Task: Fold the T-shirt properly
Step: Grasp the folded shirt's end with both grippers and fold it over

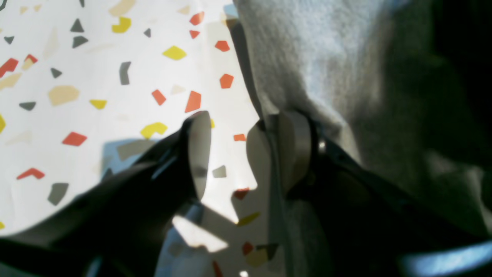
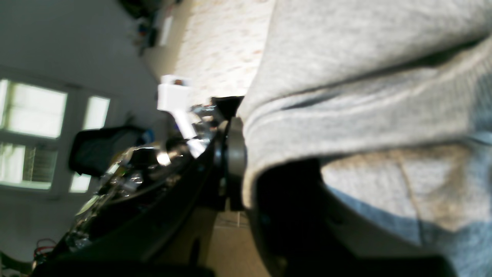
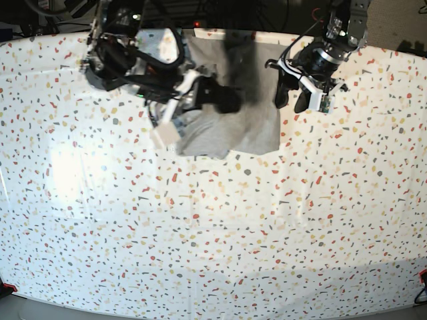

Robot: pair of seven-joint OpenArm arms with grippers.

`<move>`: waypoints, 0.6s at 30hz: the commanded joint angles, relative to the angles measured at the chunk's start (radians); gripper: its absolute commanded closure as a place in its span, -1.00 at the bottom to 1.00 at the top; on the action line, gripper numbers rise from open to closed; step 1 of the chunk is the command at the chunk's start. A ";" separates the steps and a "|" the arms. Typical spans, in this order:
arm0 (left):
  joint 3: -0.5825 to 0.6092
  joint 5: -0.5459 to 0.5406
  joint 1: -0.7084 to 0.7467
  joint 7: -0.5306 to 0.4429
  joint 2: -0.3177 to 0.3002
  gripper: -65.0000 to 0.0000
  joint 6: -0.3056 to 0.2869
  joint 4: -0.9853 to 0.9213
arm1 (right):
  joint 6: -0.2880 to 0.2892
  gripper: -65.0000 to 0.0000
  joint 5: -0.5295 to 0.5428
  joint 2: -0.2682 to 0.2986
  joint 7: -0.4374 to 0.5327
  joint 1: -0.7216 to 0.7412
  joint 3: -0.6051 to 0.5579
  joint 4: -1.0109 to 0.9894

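Your T-shirt (image 3: pixel 230 127) is bunched up at the far edge of the speckled worktop (image 3: pixel 213 233). Your right tool (image 2: pixel 246 161) is clamped tight on a fold of the grey fabric. Your left tool (image 1: pixel 244 154) is partly open at the shirt's edge, gripping nothing.

My base view looks steeply down from above on the whole speckled tabletop (image 3: pixel 213 233), far enough back to take in both arms at its far edge. My left wrist view sits right behind the left tool (image 1: pixel 238 154), very close, facing down at tabletop and T-shirt (image 1: pixel 326 57). My right wrist view is rolled sideways, pressed against grey cloth, with windows (image 2: pixel 34 134) beyond. All three share the T-shirt.
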 commanded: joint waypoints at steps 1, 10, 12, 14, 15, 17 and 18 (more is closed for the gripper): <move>0.002 -0.003 0.003 0.007 -0.003 0.15 -0.004 0.008 | 0.004 1.00 -0.010 -0.019 0.043 0.009 -0.030 0.019; 0.002 -0.003 0.003 0.008 -0.003 0.15 -0.004 0.008 | 0.004 1.00 -0.257 -0.019 0.203 0.009 -0.248 0.016; 0.002 -0.003 0.003 0.008 -0.003 0.15 -0.004 0.008 | 0.004 1.00 -0.257 -0.019 0.241 0.009 -0.292 0.011; 0.002 -0.003 0.003 0.009 -0.003 0.15 -0.004 0.008 | 0.004 1.00 -0.257 -0.019 0.259 0.010 -0.335 0.010; 0.002 -0.003 0.003 0.009 -0.004 0.15 -0.004 0.008 | 0.004 1.00 -0.257 -0.019 0.262 0.012 -0.354 0.010; 0.002 -0.003 0.003 0.010 -0.004 0.15 -0.004 0.008 | 0.004 0.88 -0.255 -0.019 0.267 0.014 -0.390 0.010; 0.002 -0.003 0.003 0.012 -0.007 0.15 -0.004 0.008 | 0.004 0.65 -0.253 -0.019 0.269 0.015 -0.408 0.010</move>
